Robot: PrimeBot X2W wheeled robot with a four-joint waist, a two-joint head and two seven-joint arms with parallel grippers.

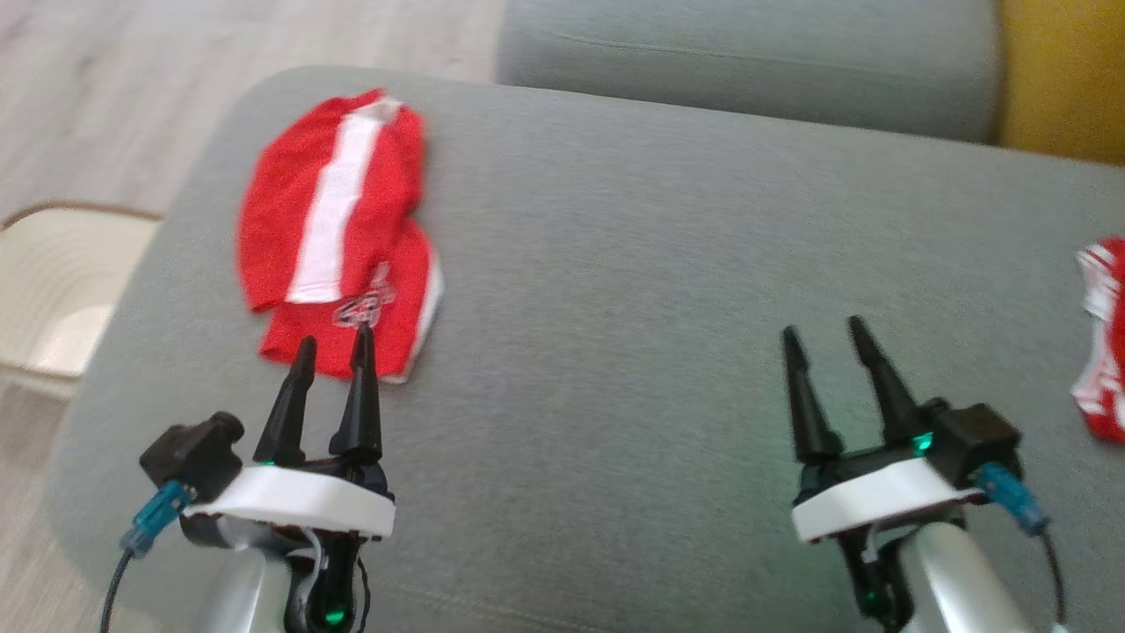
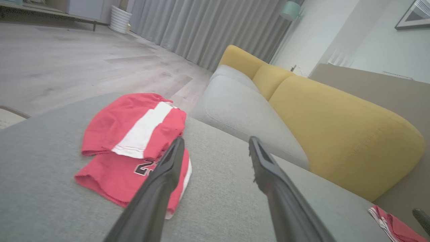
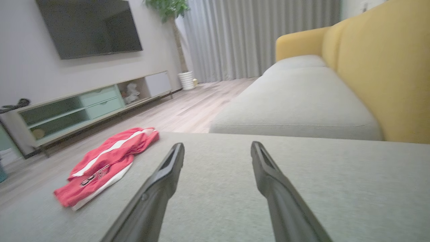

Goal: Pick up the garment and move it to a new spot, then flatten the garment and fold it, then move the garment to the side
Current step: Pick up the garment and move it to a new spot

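Observation:
A folded red garment with a white stripe and a number print lies on the grey sofa cushion, toward its far left. The same garment sits just ahead of my left fingers, and lies at the left as the garment in the right wrist view. My left gripper hovers open just short of the garment's near edge, nothing between its fingers. My right gripper is open over bare cushion at the right, well apart from the garment.
A second red and white cloth lies at the cushion's right edge. A pale basket stands on the floor left of the sofa. Another grey cushion and a yellow backrest lie beyond.

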